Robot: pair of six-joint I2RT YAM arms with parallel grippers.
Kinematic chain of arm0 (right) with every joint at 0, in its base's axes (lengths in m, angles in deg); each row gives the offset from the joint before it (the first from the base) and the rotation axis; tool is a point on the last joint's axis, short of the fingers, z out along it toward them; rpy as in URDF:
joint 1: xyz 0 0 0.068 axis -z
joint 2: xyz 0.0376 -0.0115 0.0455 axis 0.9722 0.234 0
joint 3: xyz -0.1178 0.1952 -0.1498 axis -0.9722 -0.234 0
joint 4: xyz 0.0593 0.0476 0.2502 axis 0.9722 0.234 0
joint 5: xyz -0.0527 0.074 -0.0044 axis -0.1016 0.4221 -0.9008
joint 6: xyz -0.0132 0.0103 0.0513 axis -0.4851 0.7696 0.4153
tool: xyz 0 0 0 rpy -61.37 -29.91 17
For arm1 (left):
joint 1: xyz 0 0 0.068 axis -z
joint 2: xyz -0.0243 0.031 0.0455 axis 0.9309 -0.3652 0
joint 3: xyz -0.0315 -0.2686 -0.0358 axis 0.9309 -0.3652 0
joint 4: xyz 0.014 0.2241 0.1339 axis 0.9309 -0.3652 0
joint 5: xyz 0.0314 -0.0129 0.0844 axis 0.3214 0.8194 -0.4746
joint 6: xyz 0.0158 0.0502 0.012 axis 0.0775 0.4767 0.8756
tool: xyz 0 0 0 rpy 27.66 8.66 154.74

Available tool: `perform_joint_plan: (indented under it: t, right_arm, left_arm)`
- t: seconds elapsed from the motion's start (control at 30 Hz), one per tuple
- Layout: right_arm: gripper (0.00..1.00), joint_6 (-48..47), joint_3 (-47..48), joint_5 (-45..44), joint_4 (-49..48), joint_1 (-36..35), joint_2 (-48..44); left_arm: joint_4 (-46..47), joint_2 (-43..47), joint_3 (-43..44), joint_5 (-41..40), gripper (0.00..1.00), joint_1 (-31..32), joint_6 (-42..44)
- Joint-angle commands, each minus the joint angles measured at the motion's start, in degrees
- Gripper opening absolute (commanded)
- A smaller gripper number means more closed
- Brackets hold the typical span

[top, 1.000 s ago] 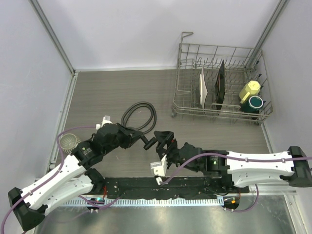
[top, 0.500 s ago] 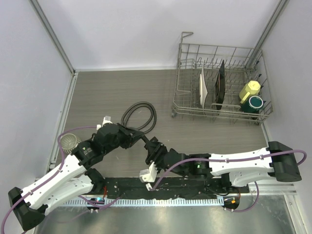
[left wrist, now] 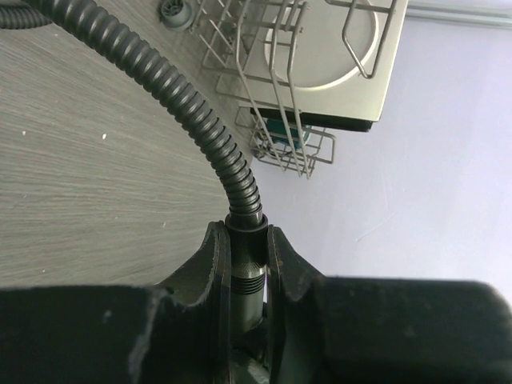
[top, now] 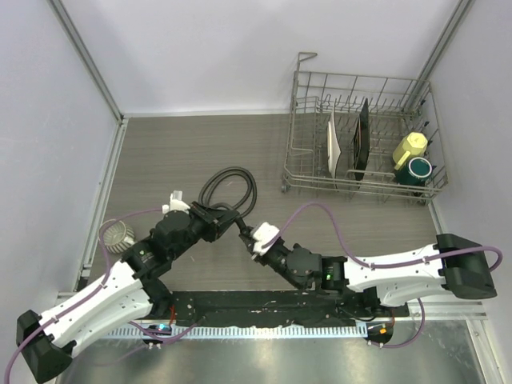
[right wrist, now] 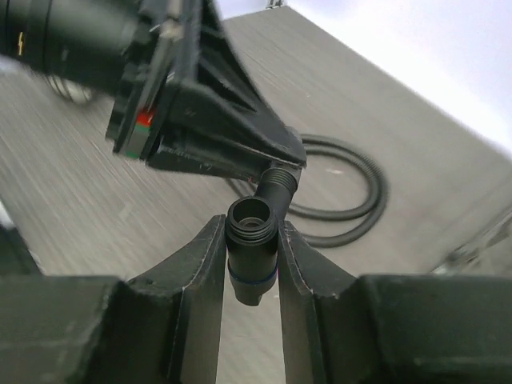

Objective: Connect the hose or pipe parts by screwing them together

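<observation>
- The hose (left wrist: 172, 92) is clamped at its connector (left wrist: 246, 268) by the left claw (left wrist: 246, 234).
- The fitting (right wrist: 253, 260) is clamped by the right claw (right wrist: 250, 228); the hose's loop is seen beyond it.

Overhead looks down; close wrist views share hose (left wrist: 200, 120).

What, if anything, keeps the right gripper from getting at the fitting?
Nothing, it seems: yes, it can. The right gripper has its fingers against both sides of the fitting, whose side branch meets the hose end clamped in the left gripper.
</observation>
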State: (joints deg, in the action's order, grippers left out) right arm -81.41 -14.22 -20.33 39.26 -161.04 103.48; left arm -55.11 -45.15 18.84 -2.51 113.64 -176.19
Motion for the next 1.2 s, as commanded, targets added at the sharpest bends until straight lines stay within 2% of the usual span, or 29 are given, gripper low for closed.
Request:
perform_joint_plan:
  t: [0.0, 0.03, 0.1, 0.13, 0.17, 0.2, 0.27, 0.33, 0.37, 0.4, 0.47, 0.5, 0.57, 0.6, 0.63, 0.67, 0.7, 0.8, 0.87, 0.9, 0.93, 1.0, 1.03, 1.07, 1.13, 1.17]
  right_arm:
    - [0.01, 35.14, -4.04, -9.56, -7.01, 1.78, -2.72]
    - [0.01, 46.50, -4.65, -8.61, -7.01, 2.65, -3.94]
    - [0.01, 57.28, -7.64, -5.28, -8.76, 6.25, -4.74]
    - [0.01, 62.04, -9.04, -4.04, -12.25, 7.31, -4.83]
    - [0.01, 73.31, -12.01, -2.99, -14.20, 8.10, -4.74]
    - [0.01, 78.64, -13.78, -2.11, -16.57, 10.20, -4.40]
    - [0.01, 90.75, -18.69, 0.35, -27.45, 12.14, -1.69]
    - [0.02, 93.71, -20.56, 0.54, -38.06, 12.94, 0.61]
    - [0.06, 94.25, -21.18, 0.63, -40.12, 13.03, 1.23]
    - [0.17, 94.16, -21.01, 1.76, -40.93, 13.12, 1.32]
    - [0.32, 93.73, -19.96, 2.73, -37.61, 13.56, -0.08]
    - [0.48, 91.81, -19.69, 3.95, -35.60, 13.65, -2.43]
    - [0.66, 88.82, -18.82, 5.54, -26.65, 13.65, -6.39]
    - [0.77, 85.32, -18.46, 6.68, -17.04, 13.65, -8.59]
    - [0.80, 81.46, -17.76, 8.00, -12.24, 13.65, -13.48]
    - [0.82, 78.11, -16.19, 9.05, -7.24, 13.73, -15.62]
    - [0.82, 75.82, -15.22, 8.98, 4.65, 13.74, -18.34]
    - [0.83, 67.22, -13.72, 7.57, 16.76, 13.74, -28.45]
    - [0.82, 53.54, -9.25, 6.51, 22.15, 13.74, -32.60]
    - [0.82, 47.73, -6.97, 6.43, 26.95, 13.74, -32.69]
    - [0.82, 37.40, -1.38, 5.82, 29.70, 13.74, -31.74]
    - [0.82, 27.07, 3.93, 7.56, 35.66, 13.65, -27.18]
    - [0.83, 21.36, 7.35, 8.96, 36.57, 13.65, -25.76]
    - [0.83, 12.17, 8.34, 11.50, 36.84, 13.65, -23.05]
    - [0.83, 2.89, 9.57, 14.24, 35.53, 13.04, -21.54]
    - [0.83, -5.33, 9.84, 15.38, 35.09, 12.51, -19.79]
  left_arm:
    - [22.28, 1.86, -2.38, -1.65, 0.00, 0.29, -1.01]
    - [23.08, 1.60, -2.64, -1.83, 0.00, 0.29, -0.66]
    - [26.50, 0.55, -3.26, -1.40, 0.00, 0.29, 0.39]
    - [29.65, 0.02, -3.70, -1.31, 0.00, 0.29, 0.48]
    - [31.59, -0.34, -4.92, -1.22, 0.00, 0.29, 0.66]
    - [33.70, -0.78, -5.71, -1.13, 0.00, 0.29, 0.74]
    - [38.00, -1.66, -7.38, -1.13, 0.00, 0.29, 0.83]
    - [38.64, -1.83, -7.92, -1.57, 0.00, 0.29, 1.18]
    - [38.21, -1.57, -8.18, -1.83, 0.00, 0.29, 1.36]
    - [37.51, -1.40, -8.27, -2.27, 0.00, 0.29, 1.36]
    - [34.61, -0.35, -8.01, -3.93, 0.00, 0.29, 1.27]
    - [32.95, 0.01, -7.75, -4.47, 0.00, 0.29, 1.62]
    - [26.80, 1.41, -6.17, -6.31, 0.00, 0.29, 1.97]
    - [25.21, 1.94, -5.81, -6.84, 0.00, 0.29, 2.32]
    - [21.89, 2.29, -5.46, -7.45, 0.00, 0.29, 2.59]
    - [20.64, 3.17, -4.76, -7.81, 0.00, 0.29, 2.77]
    - [19.67, 3.44, -4.58, -8.25, 0.00, 0.29, 3.03]
    - [15.63, 3.97, -3.18, -8.43, 0.00, 0.29, 3.91]
    - [11.41, 3.62, -1.07, -8.60, 0.00, 0.29, 4.35]
    - [9.57, 3.18, -0.72, -8.25, 0.00, 0.29, 4.44]
    - [8.42, 2.83, -0.10, -7.99, 0.00, 0.29, 4.35]
    - [7.62, 1.69, 0.51, -7.29, 0.00, 0.29, 3.30]
    - [6.40, 1.33, 1.48, -6.41, 0.00, 0.29, 2.69]
    - [5.34, 0.63, 2.18, -5.88, 0.00, 0.21, 1.90]
    - [1.57, -1.04, 5.16, -4.13, 0.00, 0.29, 1.97]
    - [0.07, -1.48, 6.05, -3.69, 0.00, 0.29, 1.98]
